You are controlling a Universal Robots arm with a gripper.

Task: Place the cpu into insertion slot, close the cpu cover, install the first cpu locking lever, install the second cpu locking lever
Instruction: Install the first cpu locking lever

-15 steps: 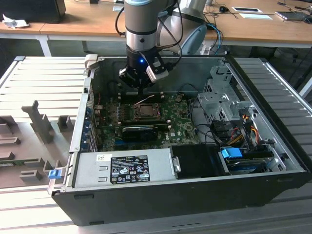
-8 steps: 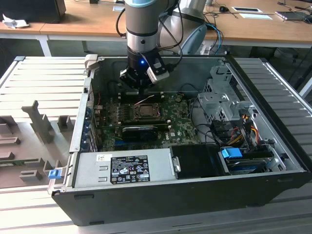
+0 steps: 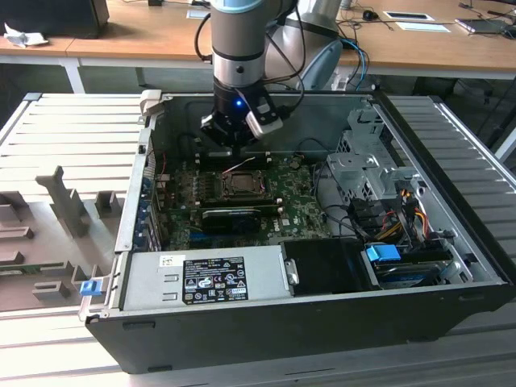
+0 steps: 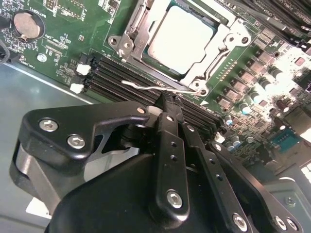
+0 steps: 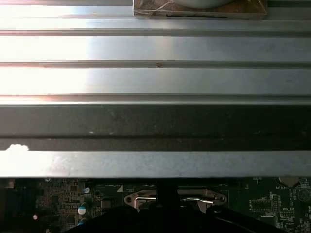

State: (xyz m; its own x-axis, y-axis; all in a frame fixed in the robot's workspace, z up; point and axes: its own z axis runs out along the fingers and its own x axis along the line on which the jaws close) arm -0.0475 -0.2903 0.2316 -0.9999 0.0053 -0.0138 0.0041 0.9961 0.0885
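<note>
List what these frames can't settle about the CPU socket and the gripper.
- Lever latched or loose: the second wrist view doesn't settle it; the gripper covers where they meet.
- Socket in the first wrist view: near part hidden by the gripper body.
- CPU in the exterior view: too small to judge seating.
- Cover: far side cut off by the second wrist view's edge.

Open room lies above the cpu cover (image 4: 182,41) at the second wrist view's top; memory slots (image 4: 131,80) and a thin lever (image 4: 160,88) crowd the fingers (image 4: 167,109) below.
</note>
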